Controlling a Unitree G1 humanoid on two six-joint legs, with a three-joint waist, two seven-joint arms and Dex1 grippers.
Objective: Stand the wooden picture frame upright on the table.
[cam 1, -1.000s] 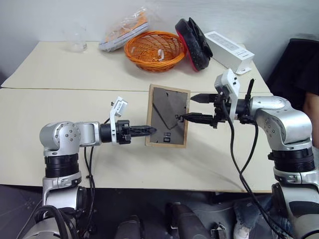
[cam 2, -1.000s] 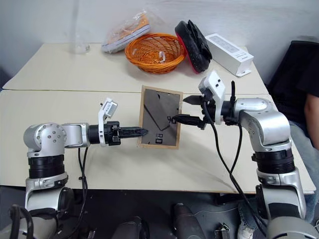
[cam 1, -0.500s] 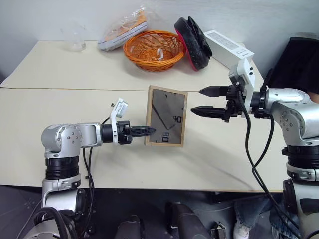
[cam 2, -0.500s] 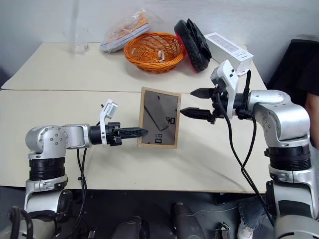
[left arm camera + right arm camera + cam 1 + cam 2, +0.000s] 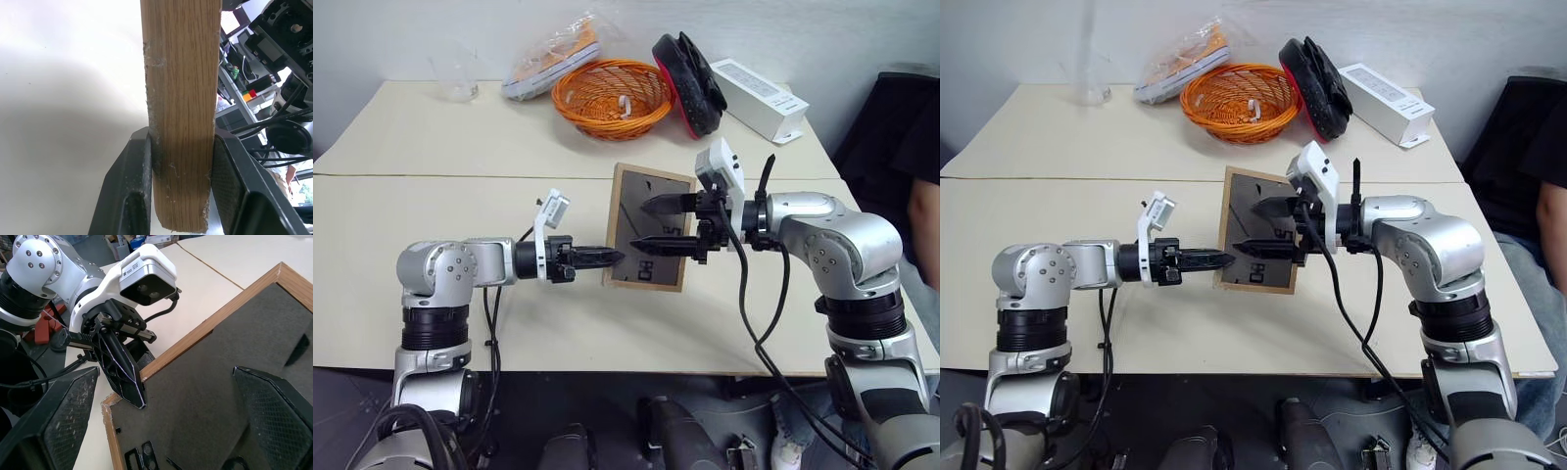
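The bench (image 5: 431,147) carries the usual clutter along the upper edge of the head views, an orange basket (image 5: 602,98), a white box (image 5: 754,98) and a black-and-red object (image 5: 690,83) between them, none of which has shifted. What has changed sits at the centre: the right arm has swung back in from the right side, and its right pincer (image 5: 651,223), fingers spread wide with nothing between them, now lies across the dark back panel of the wooden picture frame (image 5: 646,240), where half a second ago it stood well clear of the frame's right edge. The frame is at mid-picture, raised off the bench and leaning, back panel toward the robot. The left pincer (image 5: 607,258) has not moved; it stays clenched on the frame's left wooden edge, the wood squeezed between both pads in the left wrist view. My guess is the right arm is going for the stand flap on the back, which must fold out before the frame can stand alone. I cannot tell whether its fingers touch the panel yet.
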